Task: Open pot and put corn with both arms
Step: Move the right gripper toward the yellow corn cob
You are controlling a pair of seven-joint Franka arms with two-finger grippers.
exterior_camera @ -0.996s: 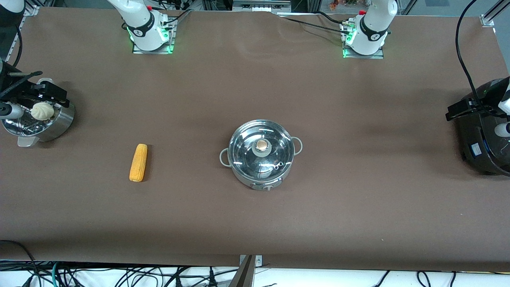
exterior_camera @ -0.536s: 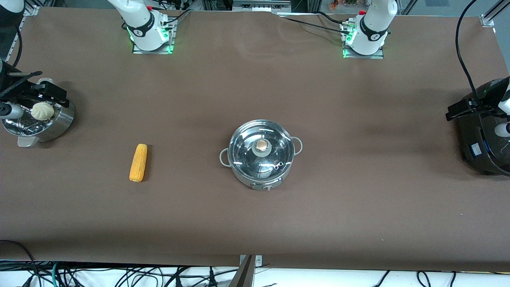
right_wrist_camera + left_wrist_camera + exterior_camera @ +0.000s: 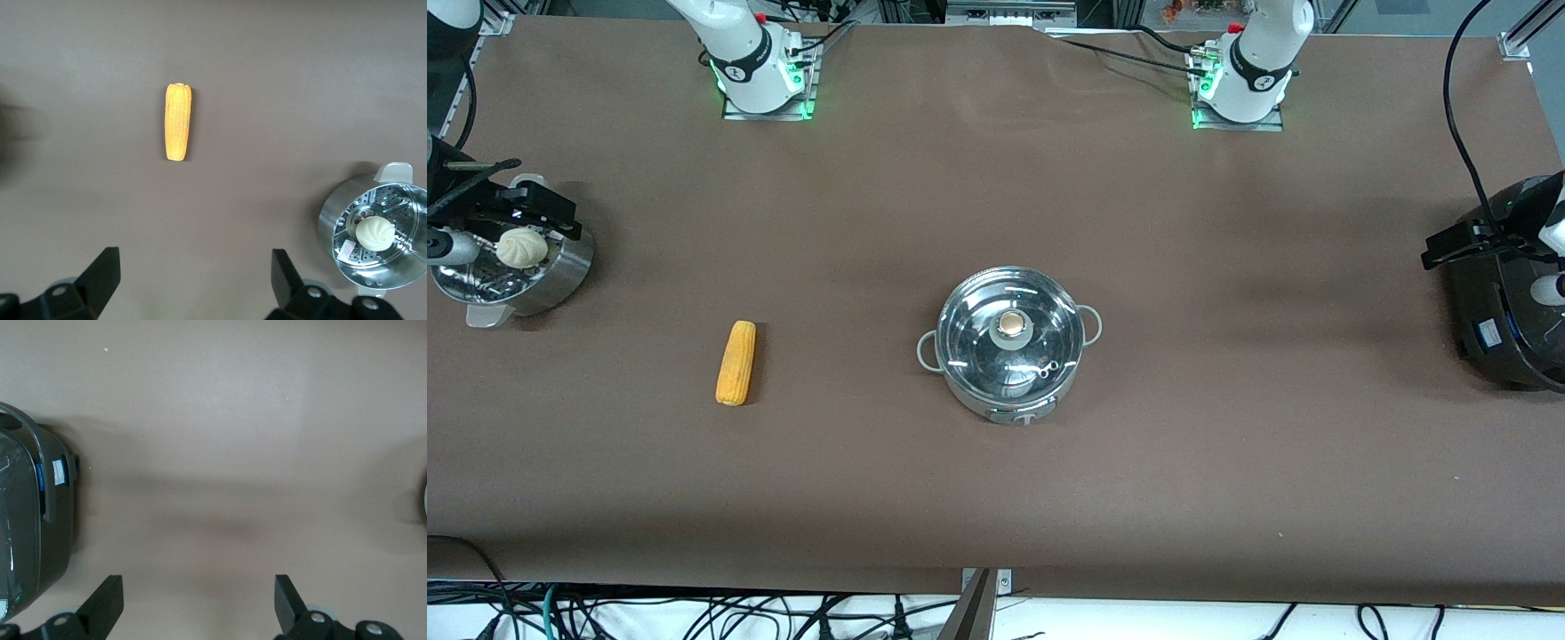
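The steel pot (image 3: 1009, 382) stands mid-table with its glass lid (image 3: 978, 342) on and the round knob (image 3: 1011, 324) on top. The yellow corn (image 3: 735, 362) lies bare on the table toward the right arm's end, also seen as the corn (image 3: 178, 122) in the right wrist view. My right gripper (image 3: 195, 261) hangs open and empty beside the steamer bowl, well away from the corn. My left gripper (image 3: 198, 587) hangs open and empty over bare table beside the black rice cooker. Neither gripper touches anything.
A perforated steamer bowl (image 3: 574, 267) with a white bun (image 3: 521, 247) sits at the right arm's end. A black rice cooker (image 3: 1507, 329) sits at the left arm's end. Brown table surface lies between the pot and both ends.
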